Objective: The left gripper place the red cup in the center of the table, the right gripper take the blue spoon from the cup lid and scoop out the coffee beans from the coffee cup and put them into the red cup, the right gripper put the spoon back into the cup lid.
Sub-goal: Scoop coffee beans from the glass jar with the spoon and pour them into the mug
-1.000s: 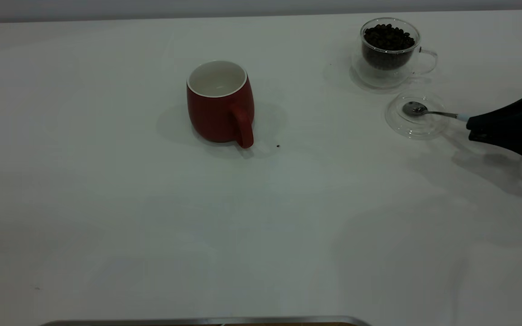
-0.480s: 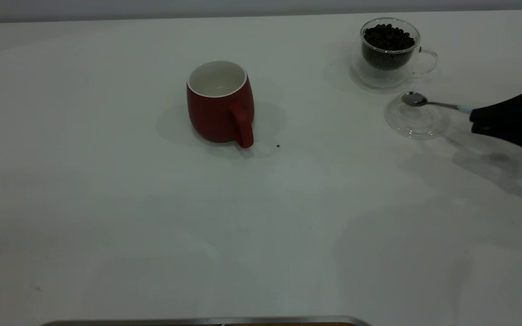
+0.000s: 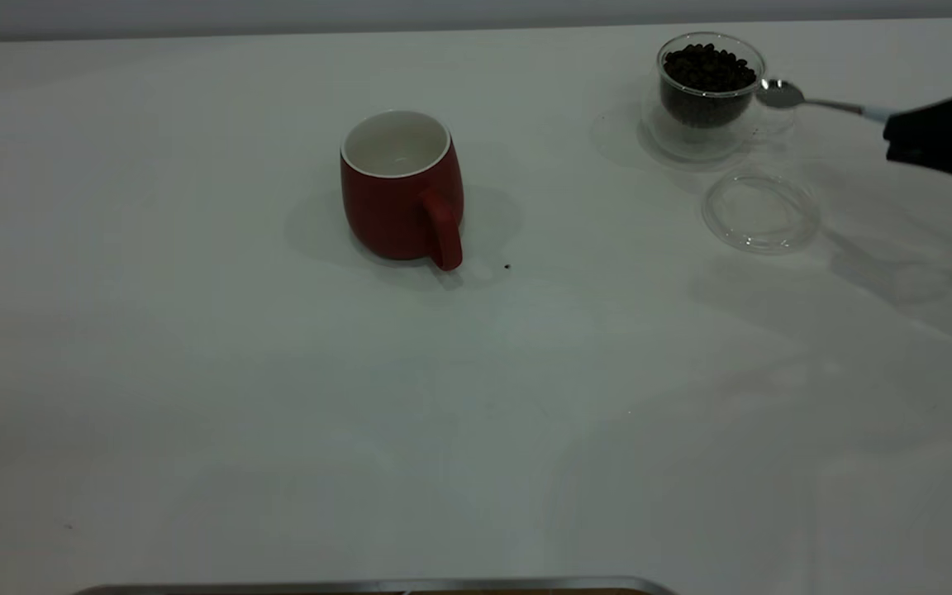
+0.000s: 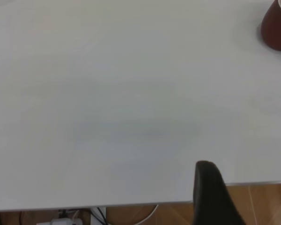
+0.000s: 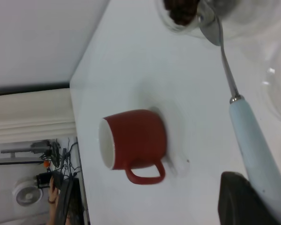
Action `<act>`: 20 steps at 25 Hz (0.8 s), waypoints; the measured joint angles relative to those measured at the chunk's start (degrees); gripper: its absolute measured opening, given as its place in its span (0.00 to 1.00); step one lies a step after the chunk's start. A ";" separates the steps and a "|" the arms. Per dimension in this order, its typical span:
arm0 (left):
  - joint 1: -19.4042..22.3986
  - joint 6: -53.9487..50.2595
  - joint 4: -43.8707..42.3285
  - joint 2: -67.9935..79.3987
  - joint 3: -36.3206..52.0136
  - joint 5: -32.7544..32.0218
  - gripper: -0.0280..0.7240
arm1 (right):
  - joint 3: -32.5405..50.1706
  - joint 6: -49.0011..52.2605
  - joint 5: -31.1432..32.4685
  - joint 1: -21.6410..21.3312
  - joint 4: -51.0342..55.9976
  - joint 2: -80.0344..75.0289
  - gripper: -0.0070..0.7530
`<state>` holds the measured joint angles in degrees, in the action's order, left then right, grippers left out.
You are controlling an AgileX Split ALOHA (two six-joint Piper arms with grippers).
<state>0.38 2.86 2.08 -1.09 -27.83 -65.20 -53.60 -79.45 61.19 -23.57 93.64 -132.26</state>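
My right gripper (image 3: 897, 139) is clamped on the blue spoon (image 3: 815, 101); its bowl hangs just beside the coffee cup (image 3: 709, 92), pointing at the rim.

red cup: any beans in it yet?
Empty. The red cup stands upright, and its white inside shows no beans.

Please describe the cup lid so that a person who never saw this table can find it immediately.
Look at the far right part of the white table, where the glass coffee cup stands. Just in front of it lies the cup lid, a flat, clear, empty disc, unlike the tall cup full of beans.
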 joint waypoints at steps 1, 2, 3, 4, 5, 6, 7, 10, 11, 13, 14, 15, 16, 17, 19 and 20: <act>0.00 0.00 0.00 0.00 0.00 0.00 0.64 | 0.00 0.00 0.00 0.43 0.41 0.54 0.14; 0.00 0.00 0.00 0.00 0.00 0.00 0.64 | 0.00 -0.05 -0.08 0.97 1.05 1.01 0.14; 0.00 0.14 0.00 0.00 0.00 0.00 0.64 | 0.00 -0.10 -0.53 1.53 1.84 1.59 0.14; 0.00 0.14 0.00 0.00 0.00 0.00 0.64 | 0.00 -0.17 -1.27 2.24 2.75 2.13 0.14; 0.00 0.14 0.00 0.00 0.00 0.00 0.64 | 0.00 -0.48 -2.44 2.94 3.60 2.72 0.14; 0.00 0.14 0.00 0.00 0.00 0.00 0.64 | 0.00 -0.79 -3.48 3.75 4.40 3.29 0.14; 0.00 0.09 0.00 0.00 0.00 0.00 0.64 | 0.00 -1.19 -5.00 4.45 5.28 3.73 0.14; 0.00 0.09 0.00 0.00 0.00 0.00 0.64 | -0.69 -1.78 -9.36 7.17 6.52 4.61 0.14; 0.00 0.09 0.00 0.00 0.00 0.00 0.64 | -1.19 -1.82 -10.80 8.13 6.68 4.61 0.14; 0.00 0.09 0.00 0.00 0.00 0.00 0.64 | -2.60 -1.82 -13.48 9.84 6.69 4.61 0.14; 0.00 0.09 0.00 0.00 0.00 0.00 0.64 | -3.22 -1.82 -14.64 10.69 6.69 4.61 0.14; 0.00 0.09 0.00 0.00 0.00 0.00 0.64 | -3.93 -1.76 -15.45 11.42 6.69 4.61 0.14; 0.00 0.09 0.00 0.00 0.00 0.00 0.64 | -4.47 -1.70 -16.18 11.93 6.62 4.61 0.14; 0.00 0.09 0.00 0.00 0.00 0.00 0.64 | -4.84 -1.65 -17.09 12.49 6.40 4.61 0.14; 0.00 0.09 0.00 0.00 0.00 0.00 0.64 | -5.05 -1.63 -18.39 12.88 6.20 4.61 0.14; 0.00 0.09 0.00 0.00 0.00 0.00 0.64 | -5.23 -1.58 -19.45 13.14 5.99 4.61 0.14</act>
<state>0.38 2.95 2.08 -1.09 -27.83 -65.20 -58.83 -81.04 41.73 -10.44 99.63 -127.65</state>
